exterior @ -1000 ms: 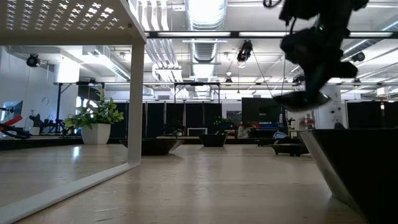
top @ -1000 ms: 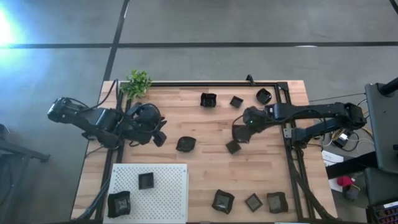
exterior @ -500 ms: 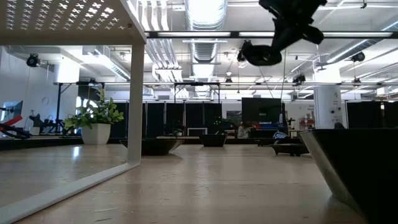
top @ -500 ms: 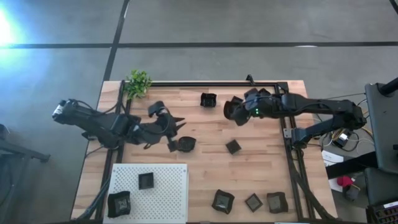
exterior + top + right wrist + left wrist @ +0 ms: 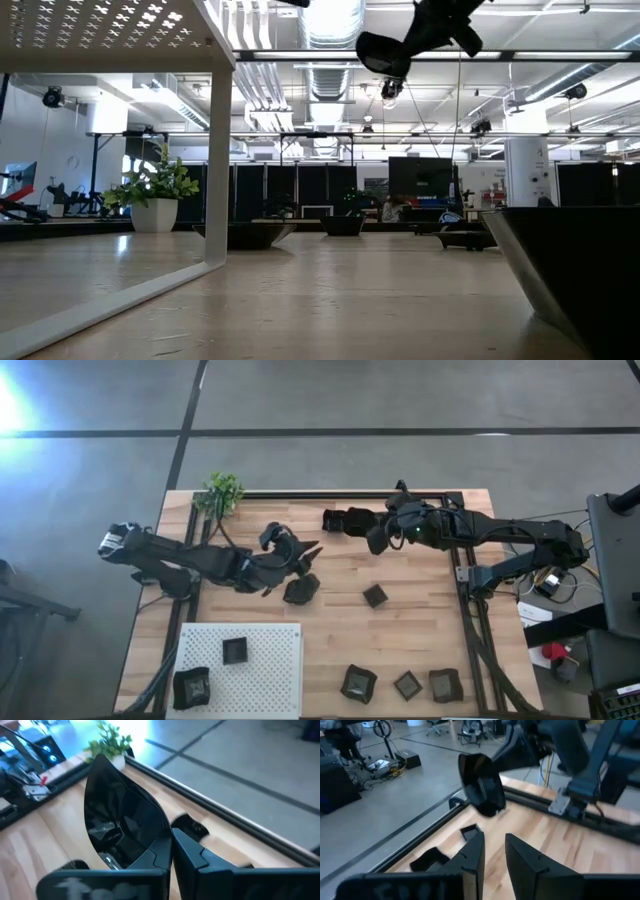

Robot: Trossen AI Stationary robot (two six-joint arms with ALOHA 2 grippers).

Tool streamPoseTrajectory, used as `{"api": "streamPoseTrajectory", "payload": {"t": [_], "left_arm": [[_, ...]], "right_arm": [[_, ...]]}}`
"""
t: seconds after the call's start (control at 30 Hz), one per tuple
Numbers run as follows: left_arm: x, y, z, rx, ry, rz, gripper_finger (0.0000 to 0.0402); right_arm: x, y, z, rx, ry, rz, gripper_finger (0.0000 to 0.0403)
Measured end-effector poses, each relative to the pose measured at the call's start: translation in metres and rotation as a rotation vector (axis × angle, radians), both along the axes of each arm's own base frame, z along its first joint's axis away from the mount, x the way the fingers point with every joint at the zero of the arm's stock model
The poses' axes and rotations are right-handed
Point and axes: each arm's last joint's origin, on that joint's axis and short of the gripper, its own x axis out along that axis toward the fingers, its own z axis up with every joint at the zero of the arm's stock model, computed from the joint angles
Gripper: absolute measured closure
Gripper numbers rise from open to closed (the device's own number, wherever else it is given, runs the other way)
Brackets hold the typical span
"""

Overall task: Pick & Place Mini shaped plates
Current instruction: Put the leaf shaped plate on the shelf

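**Plate held aloft at the table's far side**

One mini shaped plate [image 5: 377, 537], dark and glossy, pinched by its rim between the right gripper [image 5: 385, 538] fingers, jaws clamped on it, high above the wooden table [image 5: 340, 630] near the far edge. Same plate [image 5: 122, 822] filling the right wrist view, tilted on edge; seen in the low view [image 5: 383, 52] hanging near the top, well off the table. Visible too from the left wrist [image 5: 481, 785], raised and tilted, with the right arm behind it.

Just beside it on the table, a square plate [image 5: 336, 520] at the far rail. Further plates scattered: one at mid-table [image 5: 375, 595], one under the left gripper's reach [image 5: 300, 590], three in a row at the near edge [image 5: 358, 683] [image 5: 407, 685] [image 5: 445, 685]. Two more on the white perforated board [image 5: 265, 660]: a small square one [image 5: 234, 651] and a larger one at its near corner [image 5: 191, 688].

Left gripper [image 5: 305, 556] stretched toward mid-table, just beside the plate there, jaws apart and holding nothing; fingers [image 5: 472, 857] parted with bare wood between them.

Small green plant [image 5: 222, 492] at the far left corner of the table.
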Motion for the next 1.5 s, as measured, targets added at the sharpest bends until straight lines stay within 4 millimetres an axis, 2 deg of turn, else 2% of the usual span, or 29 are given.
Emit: {"api": "streamPoseTrajectory", "payload": {"t": [0.53,0.8,1.17,1.5], "left_arm": [[0.043,0.034,-0.018,0.007,-0.114,0.11,0.0331],[0.048,0.05,-0.02,-0.001,-0.135,0.136,0.0331],[0.052,0.055,-0.019,-0.023,-0.174,0.092,0.0331],[0.058,0.067,-0.024,-0.004,-0.165,0.107,0.0331]], "right_arm": [[0.003,-0.001,0.002,-0.063,-0.01,0.017,0.0395],[0.003,-0.001,0.002,-0.067,-0.007,0.02,0.0395],[0.004,-0.001,0.004,-0.07,-0.031,0.019,0.0395],[0.005,-0.001,0.006,-0.085,-0.043,0.028,0.0395]]}}
